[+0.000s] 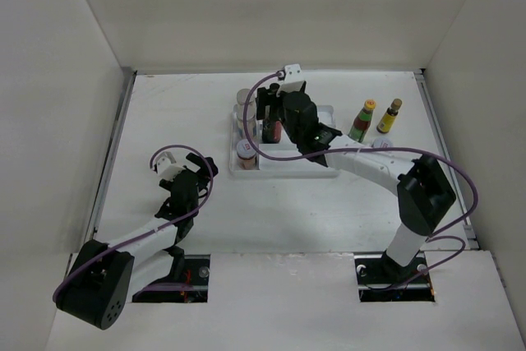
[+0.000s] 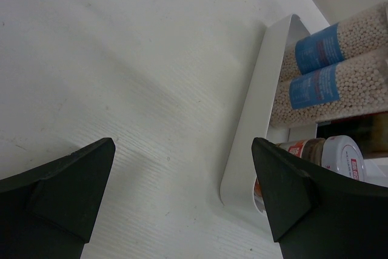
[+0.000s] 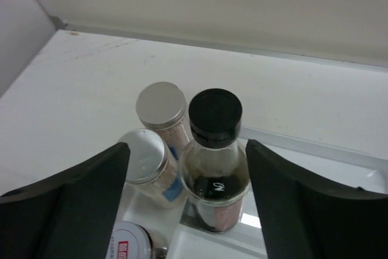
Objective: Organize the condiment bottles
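right hand: positioned over the white tray, fingers spread to either side of the dark black-capped bottle. a gap shows on both sides of the glass, so no contact is seen and nothing is held.

left hand: fingers spread wide, nothing between them. it hangs low over the bare table, just beside the tray's left wall.

dark bottle: upright in the tray, directly beside the left-hand column of jars. in the overhead view it is mostly hidden under the right hand.

jars: three stand in a line along the tray's left side. the two silver-lidded jars are at the far end, close together, and carry blue labels over pale granules. the jar with the red-and-white lid is at the near end.

yellow-capped bottles: two, and, upright on the table to the right of the tray, outside it, near each other but apart.

a pale round shape shows by the right forearm, near those two bottles. it cannot be identified.
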You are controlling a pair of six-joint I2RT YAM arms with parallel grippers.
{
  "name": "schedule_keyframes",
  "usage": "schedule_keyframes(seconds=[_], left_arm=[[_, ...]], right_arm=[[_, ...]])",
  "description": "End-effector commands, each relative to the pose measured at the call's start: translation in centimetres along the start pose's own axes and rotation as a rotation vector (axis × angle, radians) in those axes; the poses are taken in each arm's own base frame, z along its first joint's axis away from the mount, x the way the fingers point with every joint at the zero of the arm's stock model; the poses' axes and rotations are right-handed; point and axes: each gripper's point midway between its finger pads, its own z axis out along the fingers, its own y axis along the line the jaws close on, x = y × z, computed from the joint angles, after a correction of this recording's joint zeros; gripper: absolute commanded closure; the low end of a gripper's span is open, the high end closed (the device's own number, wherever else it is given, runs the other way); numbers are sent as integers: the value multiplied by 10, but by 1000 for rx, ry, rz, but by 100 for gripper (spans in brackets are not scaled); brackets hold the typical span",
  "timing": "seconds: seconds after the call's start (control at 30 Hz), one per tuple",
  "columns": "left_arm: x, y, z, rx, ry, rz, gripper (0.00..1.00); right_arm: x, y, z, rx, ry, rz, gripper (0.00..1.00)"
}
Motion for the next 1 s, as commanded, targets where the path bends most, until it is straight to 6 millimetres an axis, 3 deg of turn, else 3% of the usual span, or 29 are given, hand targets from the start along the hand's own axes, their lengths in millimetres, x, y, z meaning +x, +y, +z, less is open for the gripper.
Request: schedule_keyframes(seconds=[0.0,0.07,0.2,0.33,0.43,0.53,0.6,0.73,0.87,0.97], left_arm=[[-7,-10,1,37,-24,-39,0],[-7,-10,1,36,-23,-38,0],[-7,-11,1,42,-24,-39,0],[-7,-12,0,46,-23,-40,0],[-5,-11,1,42,-18,-36,0],[-6,-13,1,44,-20,-37,0],[-5,-12,3,37,-16,-33,0],[-5,-12,3,39,-15,-34,0],[-1,-10,5,28,-3,-26,0],[-1,-13,5,37,0,-28,0]], right_arm=[[-36,10,-8,-27,-103,76,12],[-46,5,-16,-22,-120,85,1],[-66,-36,-38,64,-166,110,0],[-77,-109,-67,219,-207,129,0],[-69,-169,-83,358,-183,115,0],[-52,-223,-93,493,-112,92,38],[-37,-248,-92,550,-55,77,37],[-6,-273,-79,602,57,50,8],[5,-292,-75,648,70,67,6],[14,-300,-69,654,80,80,11]])
